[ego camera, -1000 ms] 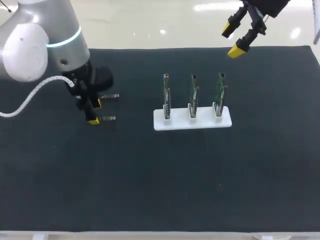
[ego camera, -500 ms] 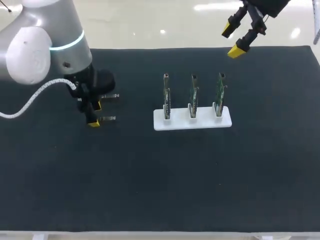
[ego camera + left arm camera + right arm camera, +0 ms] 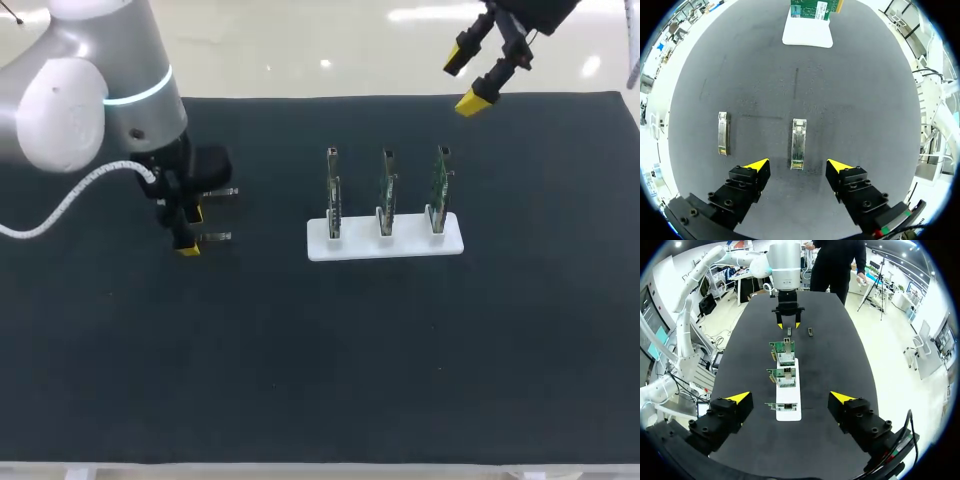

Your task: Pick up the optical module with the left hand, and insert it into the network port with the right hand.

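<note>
- The left gripper (image 3: pixel 798 165) is spread wide, with the near end of the optical module (image 3: pixel 798 142) lying flat on the mat between its tips. It should descend centred and square, clear of the second module (image 3: pixel 722 133) beside it.
- The white card rack (image 3: pixel 385 243) stands mid-frame in the head view.
- The right gripper (image 3: pixel 463 80) hangs at the upper right, wide open and empty.

The left wrist view cuts off the green circuit cards (image 3: pixel 810 9) on the white plastic stand (image 3: pixel 807 36). From the right wrist, the two silver metal modules (image 3: pixel 810 331) look too tiny.
</note>
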Controlling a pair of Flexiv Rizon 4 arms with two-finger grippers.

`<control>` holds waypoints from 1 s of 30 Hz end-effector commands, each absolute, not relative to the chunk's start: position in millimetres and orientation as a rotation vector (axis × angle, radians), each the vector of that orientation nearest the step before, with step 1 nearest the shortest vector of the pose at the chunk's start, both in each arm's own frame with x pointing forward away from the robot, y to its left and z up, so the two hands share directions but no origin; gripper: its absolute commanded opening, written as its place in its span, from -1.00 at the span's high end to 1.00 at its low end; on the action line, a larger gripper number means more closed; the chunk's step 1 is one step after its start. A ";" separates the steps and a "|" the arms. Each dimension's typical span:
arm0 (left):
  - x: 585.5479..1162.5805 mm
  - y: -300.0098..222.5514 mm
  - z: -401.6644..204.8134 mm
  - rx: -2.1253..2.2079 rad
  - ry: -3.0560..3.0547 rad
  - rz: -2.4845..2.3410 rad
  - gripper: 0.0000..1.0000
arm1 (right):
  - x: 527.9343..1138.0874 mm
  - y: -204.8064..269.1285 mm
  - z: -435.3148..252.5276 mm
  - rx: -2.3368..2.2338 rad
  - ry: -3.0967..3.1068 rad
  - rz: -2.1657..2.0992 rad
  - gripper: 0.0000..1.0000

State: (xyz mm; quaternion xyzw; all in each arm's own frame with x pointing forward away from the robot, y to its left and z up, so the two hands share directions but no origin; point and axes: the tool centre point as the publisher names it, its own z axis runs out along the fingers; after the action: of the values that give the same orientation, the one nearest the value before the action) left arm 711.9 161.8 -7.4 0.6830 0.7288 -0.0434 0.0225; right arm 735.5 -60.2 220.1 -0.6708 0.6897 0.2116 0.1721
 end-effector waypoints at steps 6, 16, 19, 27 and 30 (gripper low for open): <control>712.5 161.3 -9.7 2.124 2.251 -0.128 -0.73 | 734.9 -60.3 219.8 -1.903 1.955 0.600 -1.00; 713.8 161.1 -13.0 2.121 2.257 -0.126 -0.24 | 734.9 -60.3 219.8 -1.903 1.955 0.600 -1.00; 715.0 160.3 -13.8 2.115 2.264 -0.127 -0.18 | 734.9 -60.3 219.8 -1.903 1.955 0.600 -1.00; 716.0 158.6 -15.2 2.110 2.275 -0.128 0.10 | 734.9 -60.3 219.8 -1.903 1.955 0.600 -1.00; 716.1 157.8 -15.5 2.110 2.275 -0.130 0.92 | 734.9 -60.3 219.8 -1.903 1.955 0.600 -1.00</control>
State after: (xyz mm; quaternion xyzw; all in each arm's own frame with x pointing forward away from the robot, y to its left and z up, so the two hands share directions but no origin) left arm 714.2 158.8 -15.1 0.6788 0.7329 -0.0421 0.0203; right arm 735.5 -60.2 220.1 -0.6708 0.6897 0.2116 0.1721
